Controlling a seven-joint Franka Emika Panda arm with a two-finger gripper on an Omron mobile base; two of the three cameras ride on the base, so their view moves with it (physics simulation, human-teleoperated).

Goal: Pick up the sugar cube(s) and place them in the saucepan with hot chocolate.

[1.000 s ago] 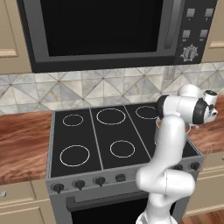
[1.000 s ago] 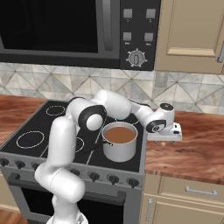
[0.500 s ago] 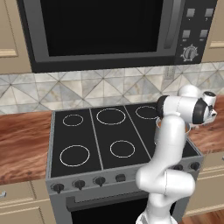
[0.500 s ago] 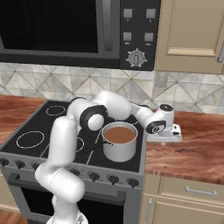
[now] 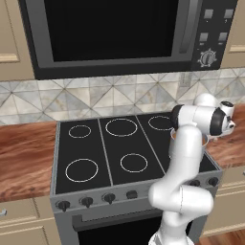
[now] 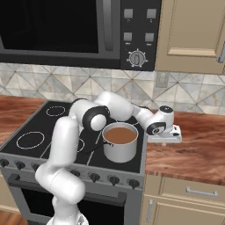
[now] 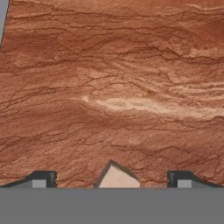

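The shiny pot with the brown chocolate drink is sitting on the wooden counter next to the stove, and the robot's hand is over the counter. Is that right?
Not quite. The saucepan sits on the stove, at its front right corner, not on the counter; the right base view shows it. The rest holds: the brown drink is in it, and the hand is over the counter beside the stove.

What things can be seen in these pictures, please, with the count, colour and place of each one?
saucepan: one, shiny steel with brown liquid, on the front right of the stove.
sugar cube: one, pale beige, on the counter between the finger tips in the hand view.
stove: one, black top with white burner rings, between the counters.
counter: two stretches, reddish-brown wood grain, either side of the stove.
microwave: one, dark, above the stove.
cabinets: beige, above and below the counter.
gripper: one, white with dark tips, low over the right counter, jaws open around the cube.
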